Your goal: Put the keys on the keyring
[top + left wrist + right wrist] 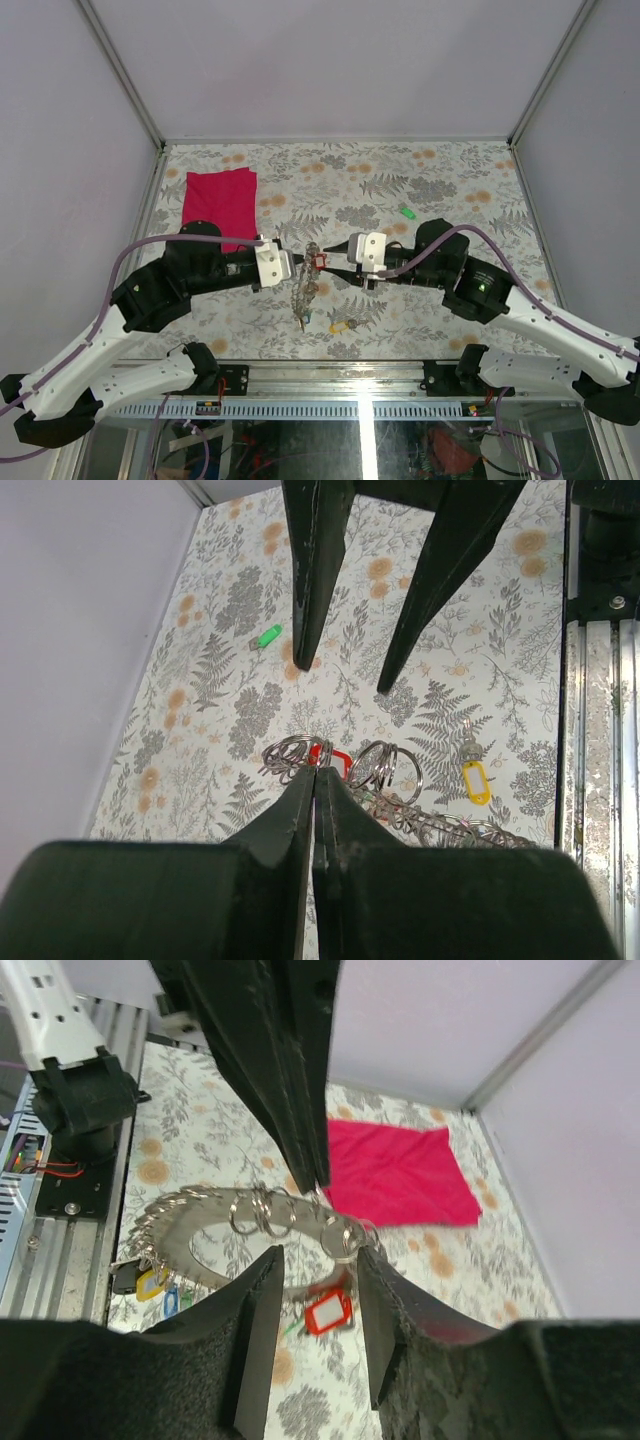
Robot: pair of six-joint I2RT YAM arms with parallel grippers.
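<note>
Keyring (165,1235) at the right pincer (318,1252): bright polished metal. Red key head (328,1312) between its fingers: glossy plastic. Cloth (395,1175) beyond: matt fabric.

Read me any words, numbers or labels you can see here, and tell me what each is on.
No text is readable in any view.
Red plastic key tag: white label window, blurred, nothing legible.
Yellow plastic key tag: pale window, nothing legible.
Small circuit board with red wires: markings too small to read.

Floral table (440,185), plain lilac walls (340,60)
</note>
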